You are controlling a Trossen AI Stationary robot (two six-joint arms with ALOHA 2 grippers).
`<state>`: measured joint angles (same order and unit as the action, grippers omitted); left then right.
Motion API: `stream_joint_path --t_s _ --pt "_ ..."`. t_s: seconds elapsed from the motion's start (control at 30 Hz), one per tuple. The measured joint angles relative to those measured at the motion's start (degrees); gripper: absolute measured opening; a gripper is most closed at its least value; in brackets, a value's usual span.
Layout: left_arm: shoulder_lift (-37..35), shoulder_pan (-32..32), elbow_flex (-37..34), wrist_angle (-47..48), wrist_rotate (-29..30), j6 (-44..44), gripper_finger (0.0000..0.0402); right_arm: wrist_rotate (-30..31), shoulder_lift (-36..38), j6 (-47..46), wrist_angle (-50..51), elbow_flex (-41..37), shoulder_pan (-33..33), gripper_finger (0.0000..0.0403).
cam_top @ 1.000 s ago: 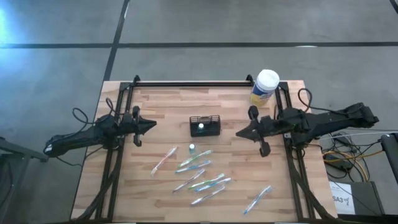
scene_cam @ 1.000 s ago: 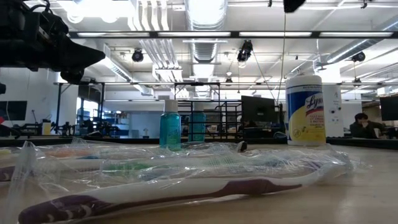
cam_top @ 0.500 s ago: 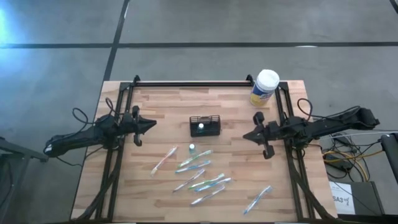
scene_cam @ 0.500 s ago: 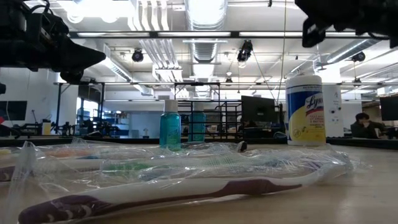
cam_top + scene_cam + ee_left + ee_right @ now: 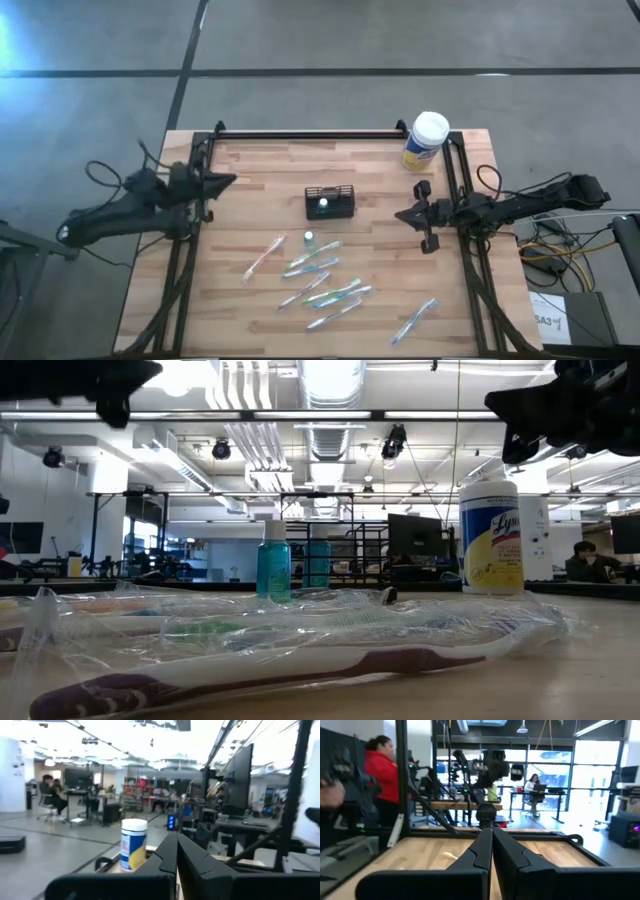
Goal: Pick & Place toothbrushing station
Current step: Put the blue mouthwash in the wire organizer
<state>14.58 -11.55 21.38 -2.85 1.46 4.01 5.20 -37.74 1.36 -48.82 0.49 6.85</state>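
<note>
Butcher-block table [image 5: 250, 170] on a grey concrete floor, open lab behind. The toothbrushing station [image 5: 330, 202] — small black mesh caddy — sits near the table's centre, upright, with a small white-capped teal bottle inside. Wrapped toothbrushes [image 5: 320, 280] are scattered in front of it, none touching it as far as I can tell. A white-lidded wipes canister [image 5: 425, 140] stands at the far right corner, well apart from the caddy.

Left gripper [image 5: 228, 181] is at the left edge of the table, fingers pressed together, holding nothing. Right gripper [image 5: 403, 214] is by the right edge, jaws also closed and empty. Both are well clear of the caddy, so no grasp has started, I'd say.

For the pick, my read:
- either arm must open its fingers before the approach
- come in from above and straddle one slatted wall or the rim — the mesh looks light and could skid if pushed sideways
- keep it level on the lift so the item inside doesn't tip out
- stay off the loose toothbrushes just in front
</note>
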Motion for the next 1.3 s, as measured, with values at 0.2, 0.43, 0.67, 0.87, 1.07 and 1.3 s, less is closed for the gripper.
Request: stream_joint_path --t_s 0.2,0.43,0.67,0.87,1.07,1.3 --pt "19.99 0.04 18.71 14.20 1.31 -0.95 0.0005 1.04 0.24 1.13 -0.02 0.00 0.00 0.0008" --pt "41.04 0.36 38.63 34.19 4.22 -0.87 0.0026 1.02 0.24 2.02 -0.06 0.00 0.00 0.0008" --pt "56.22 4.75 51.63 47.97 9.17 0.73 0.0093 1.02 0.22 2.04 0.05 0.00 0.00 0.0008" --pt "65.03 9.80 58.92 52.94 12.52 4.04 0.0161 1.02 0.15 2.04 0.64 0.00 0.00 0.0008" --pt "72.64 14.94 64.46 56.78 12.50 9.08 0.0183 1.00 0.11 2.02 1.44 0.00 0.00 0.0008" --pt "80.08 17.62 67.63 61.74 12.41 14.42 0.0184 1.00 0.11 1.13 1.93 0.02 0.00 0.0008"
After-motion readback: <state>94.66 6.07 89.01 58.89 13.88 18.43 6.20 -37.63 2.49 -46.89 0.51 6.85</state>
